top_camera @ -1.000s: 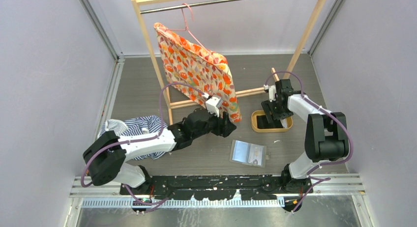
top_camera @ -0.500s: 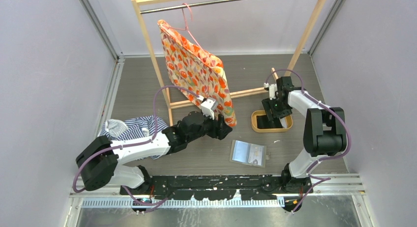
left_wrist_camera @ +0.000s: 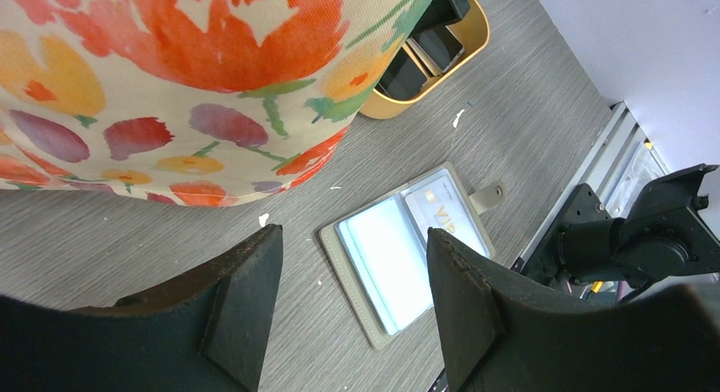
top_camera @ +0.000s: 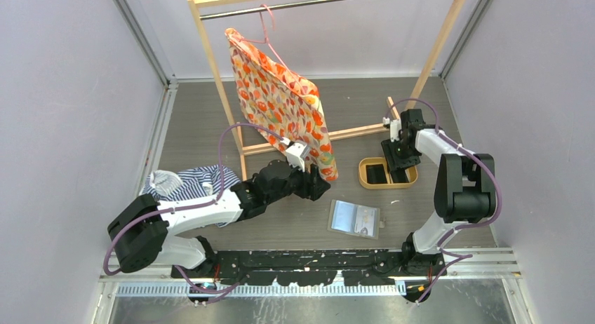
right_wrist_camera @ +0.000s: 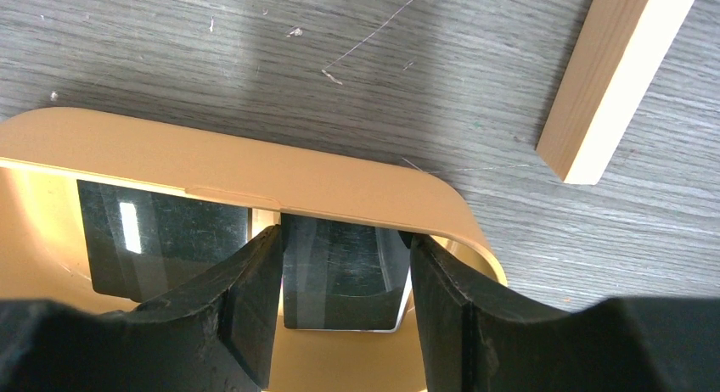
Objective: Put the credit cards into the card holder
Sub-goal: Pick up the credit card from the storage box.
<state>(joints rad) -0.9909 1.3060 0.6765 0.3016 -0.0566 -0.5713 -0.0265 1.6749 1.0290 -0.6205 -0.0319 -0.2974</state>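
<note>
One grey table carries everything. Across its far half, from 11 to 2 o'clock, stands a wooden rack, its upper right corner running out of frame. A floral garment hangs from it on a pink hanger and drapes toward the table's centre, where its hem hangs beside the tip of the left arm in the overhead view. A striped cloth lies bunched at 8 o'clock, partly hidden under that arm.

The left gripper hovers just beside the hem, released, with nothing between its fingers. The garment fills the upper left of its wrist view.

The card holder lies spread open at 5 o'clock, clear sleeves up, well apart from both grippers. A pale card with gold lettering sits in one sleeve; the other sleeve glares too brightly to read.

At 3 o'clock sits a tan tray. The right gripper is lowered into it and hides much of its inside from above. Its fingers flank a black card closely, but I cannot tell whether they press on it. A white sliver shows along that card's lower edge. A second black card lies beside it, partly under the tray's rim.
</note>
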